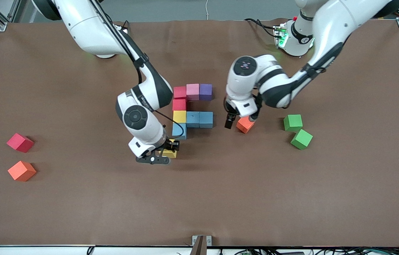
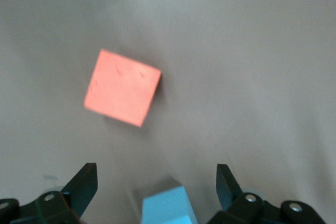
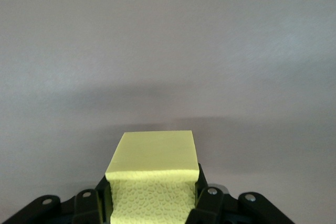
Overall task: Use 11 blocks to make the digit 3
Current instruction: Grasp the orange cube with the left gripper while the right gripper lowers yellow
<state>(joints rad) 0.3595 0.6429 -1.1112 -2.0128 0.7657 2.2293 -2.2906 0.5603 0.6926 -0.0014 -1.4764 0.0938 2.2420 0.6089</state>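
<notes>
The brown table (image 1: 199, 198) lies bare along the edge nearest the front camera, wide room for moving. The unfinished digit 3 (image 1: 192, 109) sits mid-table: red, pink and purple cubes in the farthest bar, a red joining cube, then a yellow and two light blue cubes, with a third light blue cube nearer the camera. The right gripper (image 1: 166, 151) is closed on a yellow block (image 1: 171, 153) just nearer the camera than that last cube; the right wrist view shows the block (image 3: 153, 182) pinched between the fingers. The left gripper (image 1: 240, 120), fingers spread wide and holding nothing, hangs over an orange block (image 1: 244, 124); only the left wrist view shows it (image 2: 122, 87) lying clear of the fingers (image 2: 84, 184). Two green blocks (image 1: 297, 131) lie toward the left arm's end, a red block (image 1: 20, 142) and another orange block (image 1: 21, 171) toward the right arm's.
</notes>
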